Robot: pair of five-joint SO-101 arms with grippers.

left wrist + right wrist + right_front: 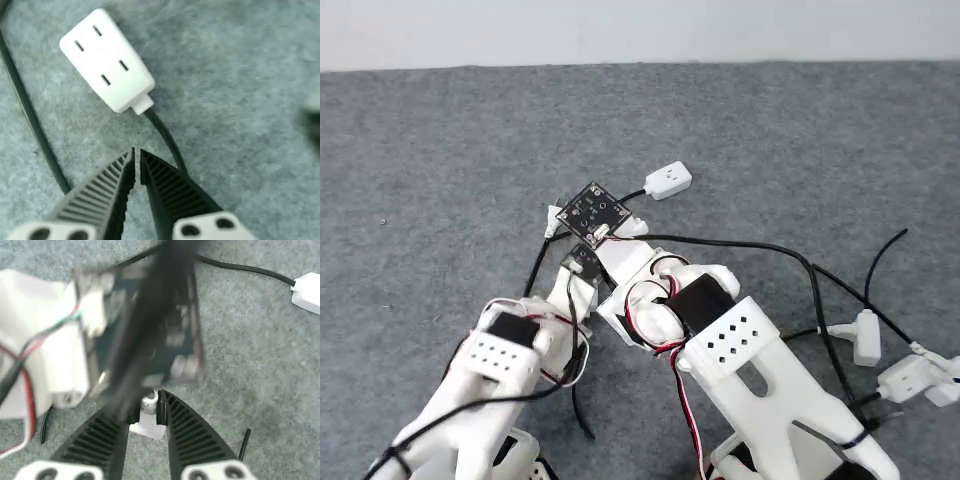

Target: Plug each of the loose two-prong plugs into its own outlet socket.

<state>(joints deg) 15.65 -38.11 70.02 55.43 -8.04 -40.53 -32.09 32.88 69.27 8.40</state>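
The right tool (146, 407) is closed on a small white plug (146, 424) (its prongs are hidden, so I cannot tell how it is turned). The other arm's camera board (180, 335) sits just in front of it. The left tool (136, 156) hangs nearly shut and empty over the black cord (162, 132), near the white outlet socket (107, 60). The socket lies flat on the grey counter (240, 100), and all four of its slots are empty. Another loose plug (867, 338) lies well apart.

As I judge the risks, the crowded arms may knock together. The unheld socket may skid under a push, or the plug may twist in the grip and miss the slots.
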